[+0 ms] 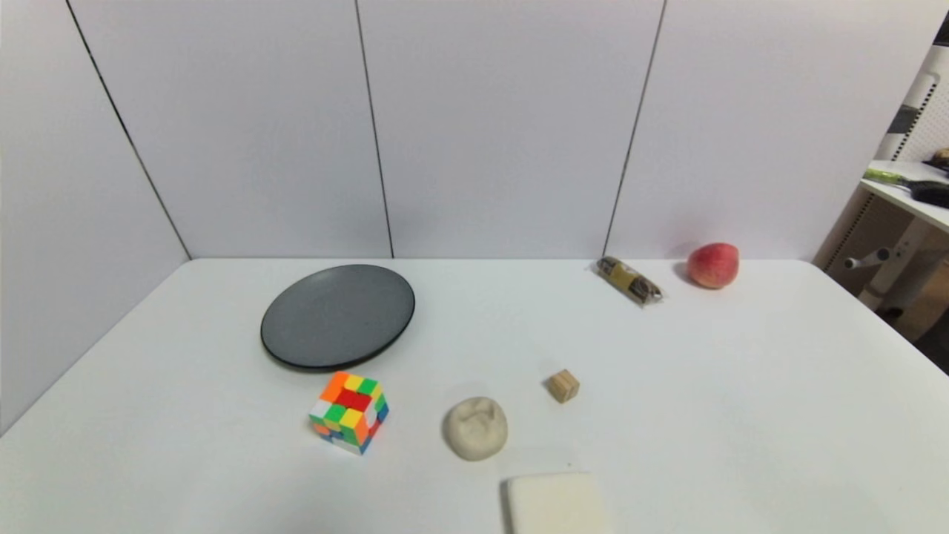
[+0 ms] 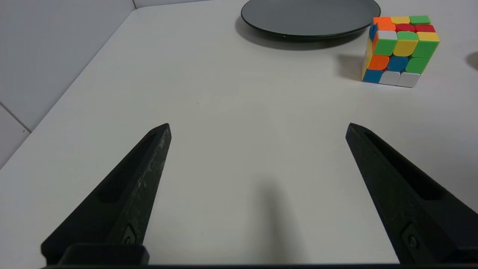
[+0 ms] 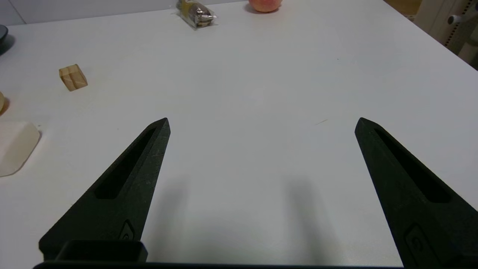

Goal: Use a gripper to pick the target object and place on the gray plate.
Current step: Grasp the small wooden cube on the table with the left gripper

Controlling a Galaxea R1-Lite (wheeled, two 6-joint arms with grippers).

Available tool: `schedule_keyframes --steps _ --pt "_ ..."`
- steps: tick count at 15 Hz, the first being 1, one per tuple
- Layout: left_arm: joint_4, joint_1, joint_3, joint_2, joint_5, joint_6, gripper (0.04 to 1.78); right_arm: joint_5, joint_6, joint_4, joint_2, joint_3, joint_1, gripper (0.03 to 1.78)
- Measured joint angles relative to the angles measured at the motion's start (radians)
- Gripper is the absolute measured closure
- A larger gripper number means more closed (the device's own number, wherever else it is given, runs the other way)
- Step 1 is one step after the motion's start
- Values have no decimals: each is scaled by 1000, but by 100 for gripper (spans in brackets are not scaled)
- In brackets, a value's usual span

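1. While neither arm appears in your head view, each wrist view shows its own gripper low over the white table [image 1: 726, 386], holding nothing: the left gripper [image 2: 258, 127] has its jaws spread wide over bare surface on the left side, and the right gripper [image 3: 261, 121] is likewise spread wide on the right side.
2. You have the wooden cube [image 1: 563, 386] near the table's middle, standing alone, apart from everything around it.
3. The plate [image 1: 337, 317] lies left of centre toward the back wall, well apart from the cube, with open table between them.
4. The puzzle cube [image 1: 349, 412] stands just in front of the plate's near rim; the dough lump [image 1: 475, 428] lies between it and the cube, nearer you.
5. A pale rounded slab [image 1: 556, 504] sits at the near edge, partly cut off.
6. At the far right, a wrapped snack [image 1: 630, 279] and an apple [image 1: 712, 265] rest near the back edge.
7. Surfaces: the plate is matte dark gray with a raised rim; the cube is light wood with flat faces; the lump is beige and dimpled; the puzzle cube is glossy with rounded tiles.
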Motion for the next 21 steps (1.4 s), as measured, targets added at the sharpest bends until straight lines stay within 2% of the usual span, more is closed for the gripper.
schedule_keyframes --steps 15,19,21 --pt "1 0 0 5 4 -2 13 0 0 0 0 0 0 10" --pt "1 -3 -23 100 0 10 13 0 0 0 0 0 0 10" --pt "0 -18 -112 195 -7 20 13 0 0 0 0 0 0 10"
